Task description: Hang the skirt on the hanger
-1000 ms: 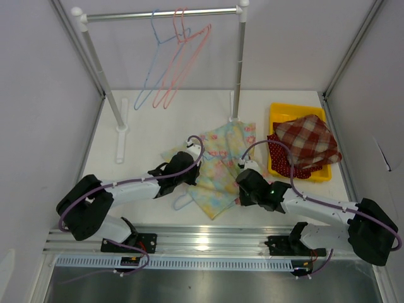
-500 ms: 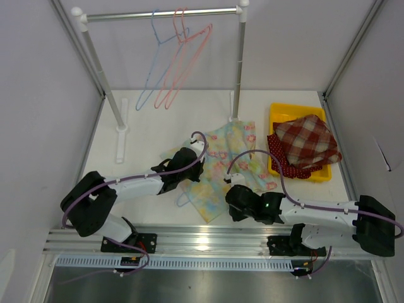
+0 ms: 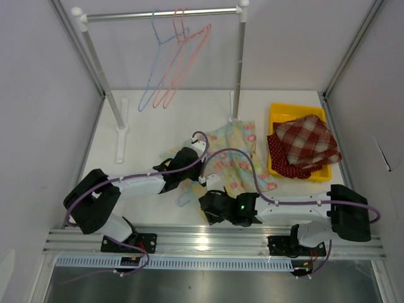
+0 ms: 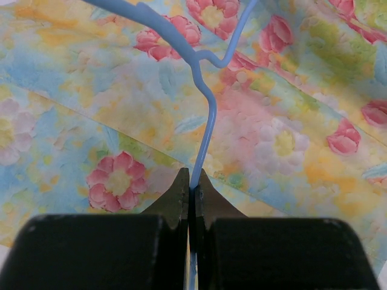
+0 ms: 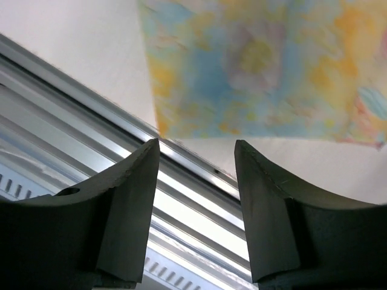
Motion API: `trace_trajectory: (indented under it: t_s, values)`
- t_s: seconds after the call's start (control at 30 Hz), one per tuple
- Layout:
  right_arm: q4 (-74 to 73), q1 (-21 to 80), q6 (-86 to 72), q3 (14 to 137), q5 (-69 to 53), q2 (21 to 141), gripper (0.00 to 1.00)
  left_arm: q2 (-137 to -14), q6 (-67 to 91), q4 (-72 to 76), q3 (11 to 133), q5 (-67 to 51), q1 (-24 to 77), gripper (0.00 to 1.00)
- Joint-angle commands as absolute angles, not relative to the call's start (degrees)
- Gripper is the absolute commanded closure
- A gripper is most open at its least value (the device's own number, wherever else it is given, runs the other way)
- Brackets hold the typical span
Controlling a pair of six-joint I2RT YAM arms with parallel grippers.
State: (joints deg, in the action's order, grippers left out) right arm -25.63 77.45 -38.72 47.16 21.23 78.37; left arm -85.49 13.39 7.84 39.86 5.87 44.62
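The floral skirt (image 3: 237, 158) lies flat on the white table, right of centre. A light-blue wire hanger (image 4: 205, 115) rests on the skirt (image 4: 121, 109), and my left gripper (image 4: 192, 181) is shut on its wire. From above, the left gripper (image 3: 194, 166) sits at the skirt's left edge, with part of the hanger (image 3: 185, 199) showing on the table beside it. My right gripper (image 3: 204, 213) is low near the table's front edge, open and empty. In its wrist view the right gripper (image 5: 196, 157) has a skirt corner (image 5: 254, 66) just beyond its fingertips.
A clothes rack (image 3: 238, 63) stands at the back with pink and blue hangers (image 3: 173, 63) on its bar. A yellow bin (image 3: 278, 113) at the right holds a plaid cloth (image 3: 306, 142) and a red one. The aluminium rail (image 3: 202, 237) runs along the front edge.
The right gripper has opened, let go of the skirt and swung left toward the front edge. The left gripper stays shut on the hanger, shifted slightly.
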Motion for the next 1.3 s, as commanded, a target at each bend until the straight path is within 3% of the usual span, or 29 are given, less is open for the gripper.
trace_trajectory:
  t_s: [0.0,0.3,0.37,0.43,0.63,1.27]
  values:
    - [-23.9,80.0,-35.1,52.8,25.8,84.1,0.4,-85.4,11.8,10.2,42.0,6.4,44.6,1.0]
    - [-19.1,81.1,-33.2,55.5,22.9,97.4,0.37,-85.2,11.5,9.8,42.6,5.9,43.2,1.0]
    - [-18.8,81.4,-33.3,55.5,22.8,99.0,0.46,-85.2,11.3,9.7,43.1,5.9,43.2,1.0]
    - [-18.6,82.0,-33.7,56.0,22.4,99.8,0.63,-85.3,11.1,9.3,43.6,6.0,43.0,1.0]
    - [-19.9,84.9,-34.4,58.0,20.7,100.7,0.83,-85.4,10.6,8.9,44.6,6.2,42.5,1.0]
    - [-22.9,87.8,-36.9,58.4,18.5,95.3,0.84,-80.4,12.0,9.2,43.0,3.8,41.7,1.0]
